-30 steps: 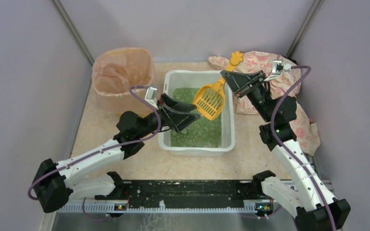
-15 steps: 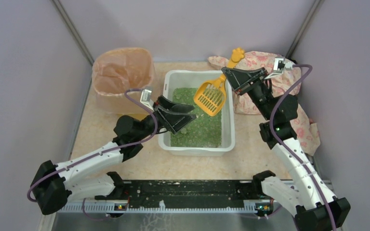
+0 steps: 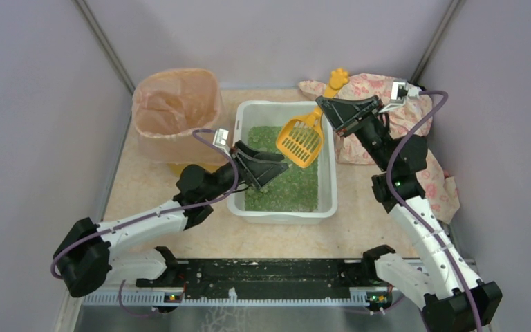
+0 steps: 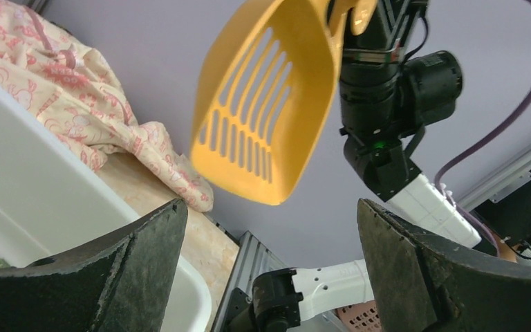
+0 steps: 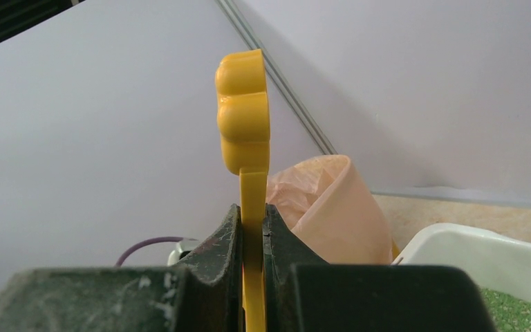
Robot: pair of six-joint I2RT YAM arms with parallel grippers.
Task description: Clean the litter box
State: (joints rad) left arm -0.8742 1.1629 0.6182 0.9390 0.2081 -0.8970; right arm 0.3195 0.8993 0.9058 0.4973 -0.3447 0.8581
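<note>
**Scoop pinched over the litter box, left gripper spread below it**

The right gripper (image 3: pixel 323 106) has its fingers pressed together on the thin handle of the orange-yellow slotted scoop (image 3: pixel 301 144). In the right wrist view the handle stands up between the two pads, and its paw-shaped end rises above them. From this grip the scoop's blade slants down and to the gripper's left, in the air above the green litter (image 3: pixel 283 190).

The left gripper (image 3: pixel 281 164) is spread wide and holds nothing. The blade hangs just beyond its fingertips; in the left wrist view it is above and between the two dark fingers, apart from both.

The litter box (image 3: pixel 329 188), a white tub, sits on the table (image 3: pixel 145 187) directly under the left gripper's fingers. It is below and to the left of the right gripper, which hovers at its far right corner. The bin with the peach bag (image 3: pixel 176 111) stands to the left gripper's left, near its wrist. A floral cloth (image 3: pixel 366 90) lies crumpled on the right gripper's right side, beneath that arm.
</note>
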